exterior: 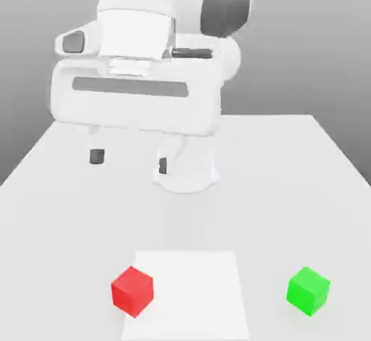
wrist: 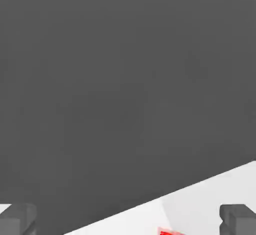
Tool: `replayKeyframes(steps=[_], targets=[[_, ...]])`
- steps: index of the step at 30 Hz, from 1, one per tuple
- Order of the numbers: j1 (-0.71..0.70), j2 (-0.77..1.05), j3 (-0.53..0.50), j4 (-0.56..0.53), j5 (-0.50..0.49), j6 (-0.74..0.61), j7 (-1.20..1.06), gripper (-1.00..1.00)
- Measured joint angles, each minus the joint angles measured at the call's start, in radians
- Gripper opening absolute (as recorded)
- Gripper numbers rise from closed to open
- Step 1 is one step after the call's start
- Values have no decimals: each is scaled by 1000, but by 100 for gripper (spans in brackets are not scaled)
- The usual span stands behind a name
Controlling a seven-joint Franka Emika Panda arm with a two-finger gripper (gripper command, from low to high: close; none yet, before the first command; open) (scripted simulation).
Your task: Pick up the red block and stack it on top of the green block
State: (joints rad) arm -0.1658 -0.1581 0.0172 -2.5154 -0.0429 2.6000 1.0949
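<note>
Red block (exterior: 132,290) sits below the raised, wide-open tool (exterior: 129,157), nearer the camera; green block (exterior: 309,290) lies well apart toward the exterior view's right. An off-centre descent could nudge red across the surface (exterior: 290,187).

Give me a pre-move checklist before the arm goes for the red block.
1. Jaws open: ok. The gripper has its fingertips spread wide with nothing between them.
2. Red block free to grasp: ok. It sits alone on the table, at the edge of the paler square patch.
3. Green block top free for stacking: ok, nothing on it.
4. Blocks apart: ok. Green sits well toward the exterior view's right of red.
5. Gripper above red block: not ok. It hangs farther back, near the arm's base.
6. Red block centred in the hand view: not ok, just a sliver at the frame edge.
</note>
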Motion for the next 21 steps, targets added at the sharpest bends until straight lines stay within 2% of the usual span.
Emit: replayKeyframes(steps=[7,12,13,21], targets=[[-37,253,-19,-84,35,121,78,0],[-40,433,-18,-71,45,263,84,0],[-40,466,-18,-67,44,291,84,-100],[-41,450,-17,-70,43,278,86,-100]])
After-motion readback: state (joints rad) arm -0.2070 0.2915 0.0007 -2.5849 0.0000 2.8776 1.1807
